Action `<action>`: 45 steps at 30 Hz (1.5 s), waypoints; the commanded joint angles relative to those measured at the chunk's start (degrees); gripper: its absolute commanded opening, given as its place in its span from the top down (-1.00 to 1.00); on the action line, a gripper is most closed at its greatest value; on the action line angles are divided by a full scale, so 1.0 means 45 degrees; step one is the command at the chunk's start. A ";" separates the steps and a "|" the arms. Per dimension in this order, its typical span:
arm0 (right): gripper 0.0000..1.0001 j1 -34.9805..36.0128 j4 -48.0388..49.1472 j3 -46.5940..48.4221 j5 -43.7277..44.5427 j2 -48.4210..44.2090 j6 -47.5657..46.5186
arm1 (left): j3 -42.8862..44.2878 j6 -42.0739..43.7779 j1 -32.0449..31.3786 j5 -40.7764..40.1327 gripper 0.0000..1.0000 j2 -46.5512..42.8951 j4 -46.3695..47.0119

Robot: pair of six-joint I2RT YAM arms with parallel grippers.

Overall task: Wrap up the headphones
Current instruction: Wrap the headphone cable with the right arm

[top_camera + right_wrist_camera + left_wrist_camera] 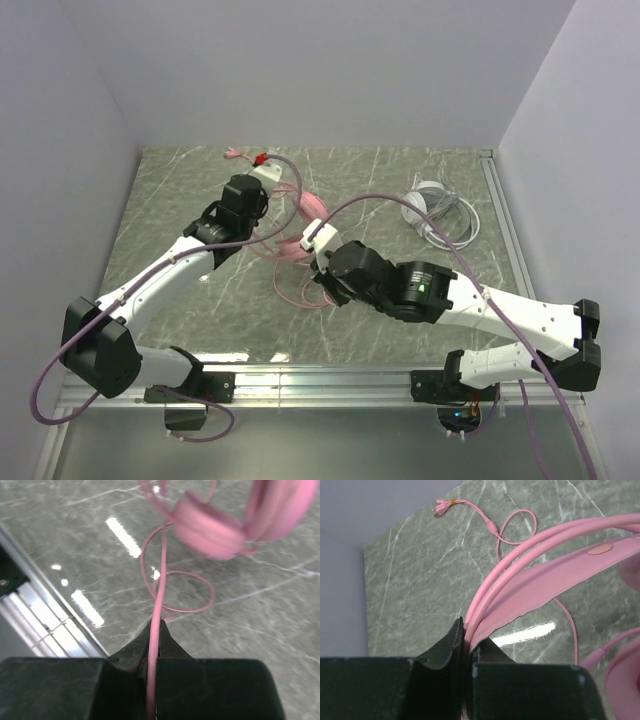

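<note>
Pink headphones (283, 243) are held up near the middle of the green marbled table (180, 180) in the top view, between the tips of the left arm (170, 270) and the right arm (500, 310), with loose loops of the pink cord (300, 292) trailing toward the near edge. White-grey headphones (432, 210) sit well apart at the far right, untouched. From up there the fingers are hidden under the wrists. The left wrist view supplies that: the left gripper (466, 630) is clamped on the edge of the pink headband (555, 575), and the two thin tubes of its frame running along it seem to be caught in the same pinch, though the contact is in shadow. The cord's bundled plug end (442, 507) rests on the marble farther off. The right wrist view shows the right gripper (156, 630) closed on a single strand of cord, which rises to a blurred ear cup (210, 527) above a loop lying on the table, beside the metal rail (45, 625).
</note>
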 commanded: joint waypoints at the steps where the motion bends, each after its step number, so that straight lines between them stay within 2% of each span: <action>1: 1.00 0.0066 -0.1084 0.1138 0.1701 -0.0023 -0.0225 | 0.0168 0.1152 -0.0379 -0.0677 0.99 -0.0318 0.0955; 4: 1.00 -0.0225 -0.1824 0.1548 0.2947 0.0055 0.0144 | -0.0183 0.2046 -0.0535 -0.1261 0.99 -0.0591 0.1208; 12: 1.00 -0.1416 -0.1691 0.1472 0.3442 -0.0179 0.0264 | -0.0633 0.3144 -0.0790 -0.0974 0.99 -0.1158 0.0995; 17: 1.00 -0.2237 -0.1301 0.1472 0.3304 -0.0160 -0.0126 | -0.1101 0.4218 -0.0829 0.1874 0.99 -0.2152 0.0447; 22: 1.00 -0.2666 -0.0754 0.1550 0.3753 0.0016 -0.0537 | -0.1024 0.4258 -0.0869 0.3068 0.99 -0.2174 0.0019; 27: 1.00 -0.3272 0.0141 0.1493 0.3675 0.0192 -0.1198 | -0.1044 0.4512 -0.0869 0.5894 0.99 -0.2388 -0.0236; 37: 1.00 -0.4913 0.1512 0.0769 0.3441 0.0562 -0.1885 | -0.1141 0.4706 -0.0849 0.8849 0.99 -0.3382 -0.0314; 41: 1.00 -0.5206 0.1999 0.0380 0.3480 0.0563 -0.1807 | -0.1278 0.5117 -0.0849 1.1636 0.99 -0.3951 -0.0509; 45: 1.00 -0.5499 0.2682 -0.0187 0.3383 0.0251 -0.1573 | -0.1200 0.5391 -0.0849 1.3224 0.99 -0.4244 -0.0782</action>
